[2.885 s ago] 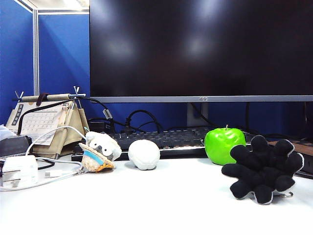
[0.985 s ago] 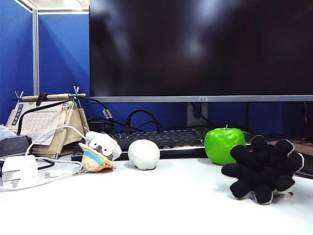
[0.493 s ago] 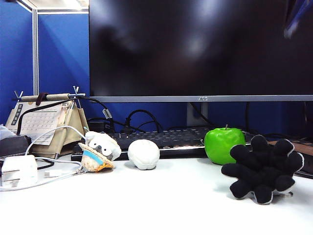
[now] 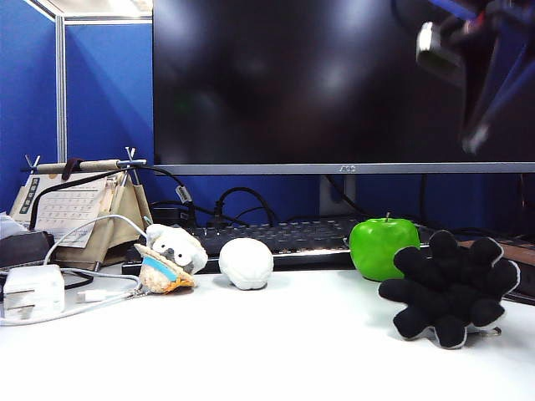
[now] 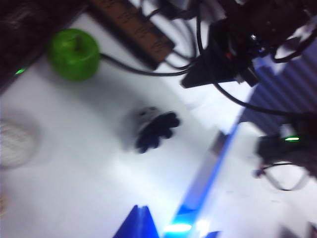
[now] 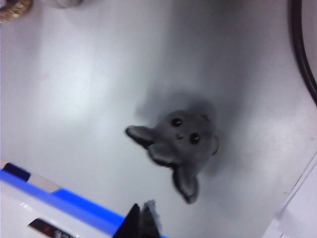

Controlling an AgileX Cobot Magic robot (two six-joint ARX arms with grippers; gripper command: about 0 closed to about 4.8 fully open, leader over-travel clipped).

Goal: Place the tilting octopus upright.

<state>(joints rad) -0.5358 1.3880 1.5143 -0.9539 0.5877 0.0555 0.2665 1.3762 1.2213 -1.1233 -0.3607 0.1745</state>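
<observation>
The octopus (image 4: 451, 288) lies tipped on the white table at the right, its black underside and stubby tentacles facing the exterior camera. In the right wrist view its grey head with black eyes (image 6: 181, 141) shows from above. My right gripper (image 6: 142, 204) hovers short of it, shut and empty. In the left wrist view the blurred octopus (image 5: 151, 129) is farther off, well beyond my left gripper (image 5: 140, 208), also shut and empty. A motion-blurred arm (image 4: 476, 75) hangs high over the octopus in the exterior view.
A green apple (image 4: 383, 246) stands just left of the octopus, before the keyboard (image 4: 276, 238). A white wrinkled ball (image 4: 245, 263) and a small plush with straw hat (image 4: 171, 259) sit mid-left. A desk calendar (image 4: 75, 209), white charger (image 4: 33, 288) and cables fill the far left.
A blurred arm has come into the top right of the exterior view and swung lower over the octopus. The octopus, apple and other objects have not moved.
</observation>
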